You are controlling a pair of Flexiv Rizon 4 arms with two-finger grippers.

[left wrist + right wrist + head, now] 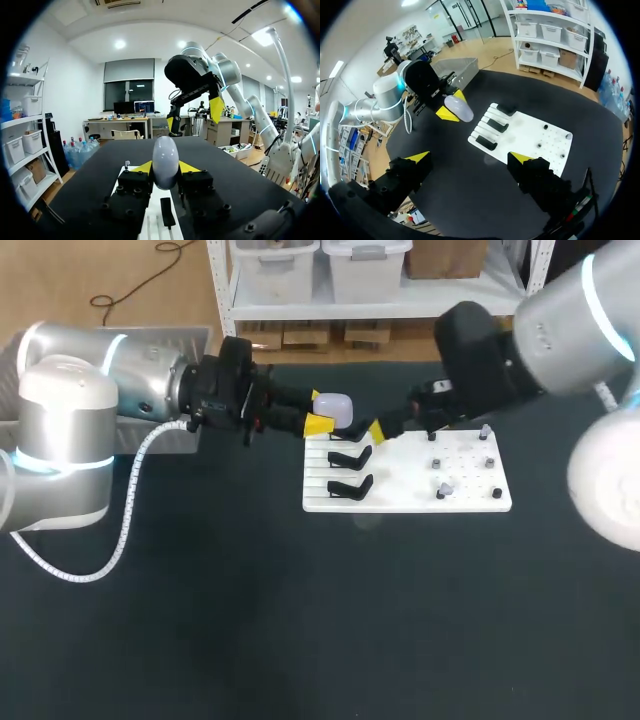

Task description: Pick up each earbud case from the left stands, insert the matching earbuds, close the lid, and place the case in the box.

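we hold the earbud case [165, 161] in our left gripper [165, 168], both yellow tips pressed against its sides, up in the air by the stand end of the white board [400, 500]. our right gripper [470, 157] hangs wide open and holds nothing. the case looks light, rigid and glossy, so probably slippery. we judge the broad flanks the safest hold, leaving the lid free.

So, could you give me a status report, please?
Left gripper shut on earbud case. Right gripper open, empty, hovering by the white board. Nothing visibly in the way.
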